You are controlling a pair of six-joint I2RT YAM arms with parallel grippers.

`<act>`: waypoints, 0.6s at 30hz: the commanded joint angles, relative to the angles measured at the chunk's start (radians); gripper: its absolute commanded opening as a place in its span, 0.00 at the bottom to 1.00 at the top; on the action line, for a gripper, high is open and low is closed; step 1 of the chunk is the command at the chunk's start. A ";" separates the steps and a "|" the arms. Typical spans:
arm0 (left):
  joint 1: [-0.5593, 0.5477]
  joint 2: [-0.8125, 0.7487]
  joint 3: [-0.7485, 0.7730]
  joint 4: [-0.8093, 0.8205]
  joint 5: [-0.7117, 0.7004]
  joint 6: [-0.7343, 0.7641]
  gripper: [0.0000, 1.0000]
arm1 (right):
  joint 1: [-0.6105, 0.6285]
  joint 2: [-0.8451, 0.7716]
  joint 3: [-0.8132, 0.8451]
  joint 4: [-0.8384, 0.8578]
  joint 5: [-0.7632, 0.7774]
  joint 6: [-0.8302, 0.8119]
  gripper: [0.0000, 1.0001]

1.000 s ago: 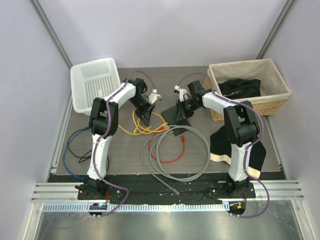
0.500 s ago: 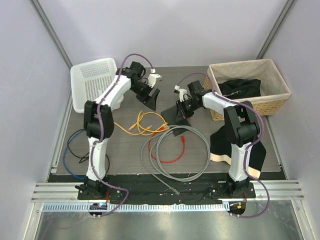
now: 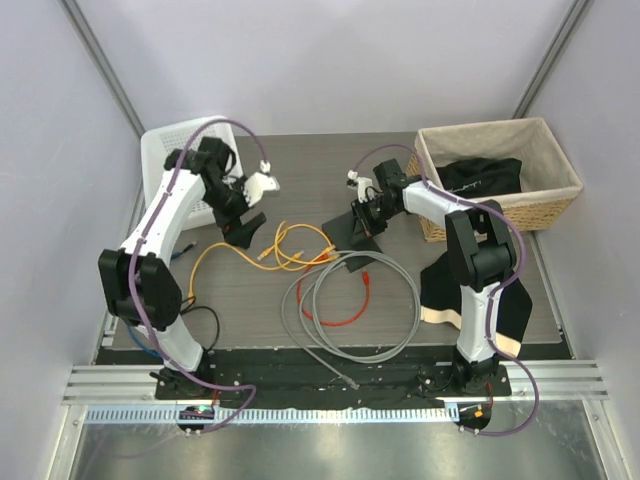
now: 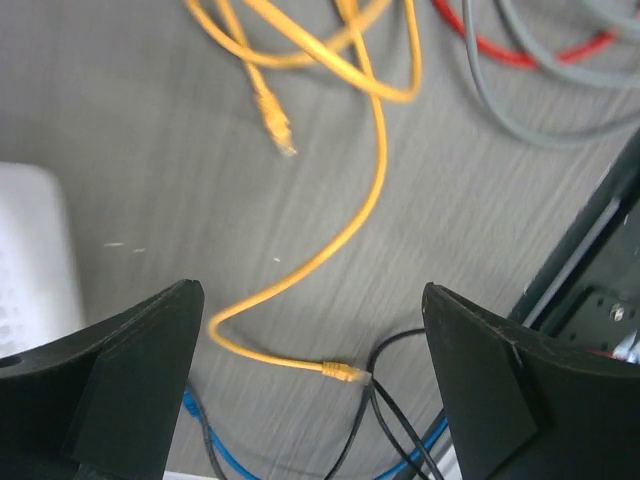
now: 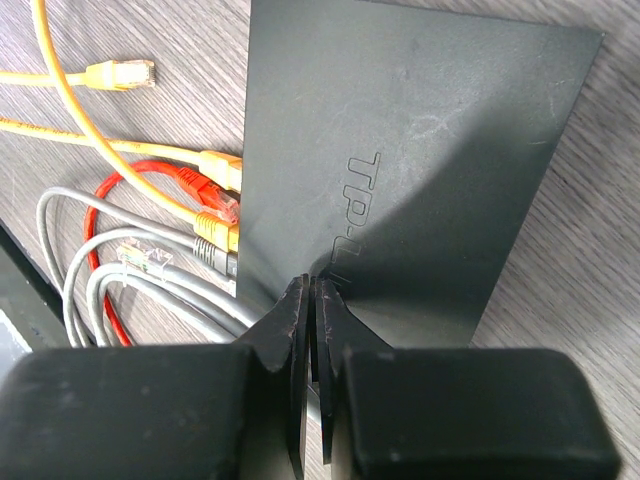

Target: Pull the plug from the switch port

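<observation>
The switch [image 5: 420,160], a flat matte-black box with raised lettering, lies mid-table [image 3: 345,232]. My right gripper [image 5: 310,285] is shut, its tips pressing on the switch's top [image 3: 365,220]. Along the switch's left edge sit orange, red [image 5: 205,190], yellow and grey plugs. A free yellow plug [image 5: 120,73] lies beside them. My left gripper [image 4: 310,288] hangs open over the table left of the switch [image 3: 245,225], holding nothing. Below it, another loose yellow plug [image 4: 345,373] lies on the wood at the end of a yellow cable [image 3: 215,250].
A white plastic basket [image 3: 152,170] stands back left, a wicker basket [image 3: 545,205] with dark cloth back right. Grey cable coils [image 3: 350,300] and a red cable [image 3: 335,318] lie in front of the switch. A black-and-cream cloth [image 3: 440,290] lies right. Blue [image 4: 200,430] and black cables lie near left.
My left gripper opened and swung left, away from the switch. The yellow cable's end now trails out to the left and lies loose on the table. The right gripper has not moved.
</observation>
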 commanded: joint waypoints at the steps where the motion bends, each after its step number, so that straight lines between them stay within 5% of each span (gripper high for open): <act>1: -0.020 0.049 -0.115 0.025 -0.049 0.163 0.95 | 0.021 0.109 -0.016 -0.006 0.154 -0.070 0.09; 9: -0.119 0.144 -0.224 0.209 -0.124 0.223 0.88 | 0.021 0.092 -0.028 -0.008 0.167 -0.074 0.09; 11: -0.122 0.158 -0.224 0.169 -0.153 0.246 0.73 | 0.021 0.083 -0.033 -0.004 0.170 -0.079 0.09; 15: -0.061 0.105 -0.286 0.044 -0.203 0.314 0.22 | 0.021 0.081 -0.047 0.005 0.173 -0.082 0.09; 18: 0.037 -0.009 -0.422 0.039 -0.245 0.376 0.00 | 0.021 0.101 -0.036 0.011 0.165 -0.076 0.09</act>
